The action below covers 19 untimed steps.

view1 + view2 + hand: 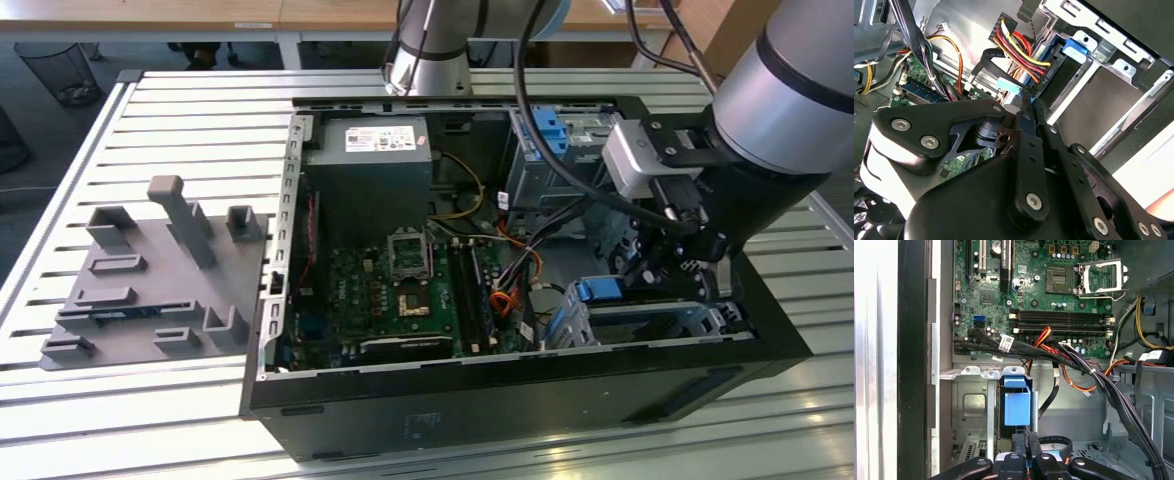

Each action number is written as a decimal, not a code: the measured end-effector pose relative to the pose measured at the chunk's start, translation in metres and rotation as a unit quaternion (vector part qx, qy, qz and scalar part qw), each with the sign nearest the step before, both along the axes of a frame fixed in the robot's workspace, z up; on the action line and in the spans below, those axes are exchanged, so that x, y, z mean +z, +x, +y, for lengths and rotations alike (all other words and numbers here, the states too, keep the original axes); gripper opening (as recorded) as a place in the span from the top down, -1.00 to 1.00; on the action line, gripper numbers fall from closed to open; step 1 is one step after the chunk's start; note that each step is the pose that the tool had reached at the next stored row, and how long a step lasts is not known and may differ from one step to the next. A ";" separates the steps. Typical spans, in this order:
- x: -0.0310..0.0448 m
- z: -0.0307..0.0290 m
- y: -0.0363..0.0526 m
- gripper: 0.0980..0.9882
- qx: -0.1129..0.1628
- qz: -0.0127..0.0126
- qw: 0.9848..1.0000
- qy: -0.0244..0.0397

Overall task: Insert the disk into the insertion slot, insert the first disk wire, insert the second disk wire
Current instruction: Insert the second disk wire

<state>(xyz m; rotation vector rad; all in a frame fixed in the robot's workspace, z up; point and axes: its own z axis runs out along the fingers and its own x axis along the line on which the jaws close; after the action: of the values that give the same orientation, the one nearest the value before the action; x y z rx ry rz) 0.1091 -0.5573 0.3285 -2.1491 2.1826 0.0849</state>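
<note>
Scene: open black computer case (534, 410) lying on a pale slatted metal table (174, 110), with a green motherboard (1054, 290) in its floor.
Arm: reaches down into the near corner of the case, at the exterior view's right.
Claw: black metal gripper (1023, 97) with its jaws drawn together, apparently pinching the plug end of the flat black disk wire with a pale blue plug (1009, 85).
Disk: flat silver hard drive in a blue plastic carrier (1061, 72). It seems to sit inside the low silver metal drive cage (971, 407) in that same near corner. Little of it shows beyond a dark rear edge.
Latch: bright blue plastic latch with a square tab (1016, 402) stands over the cage, just beyond the gripper.
First wire: bundle of red, yellow and black wires ending in a black plug (1046, 70), which looks seated against the drive's rear edge.
Second wire: its pale blue plug is close beside the black plug; whether it is in its socket I cannot tell.
Handling, drive: probably stiff, fairly heavy and sensitive to knocks, so best held by the carrier's long sides.
Handling, wire: likely light and limp, with only the plug rigid. Grip the plug body, since the thin connector could bend if pushed in crooked.
</note>
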 end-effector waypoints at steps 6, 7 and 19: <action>-0.0013 0.0000 0.0001 0.89 0.000 0.000 1.000 0.000; -0.0013 0.0000 0.0001 0.89 0.000 0.000 1.000 0.000; 0.0075 0.0000 0.0001 0.72 0.000 0.000 1.000 0.000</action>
<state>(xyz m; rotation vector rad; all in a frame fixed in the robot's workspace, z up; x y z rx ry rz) 0.1092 -0.5574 0.3360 -2.1494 2.1831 0.0856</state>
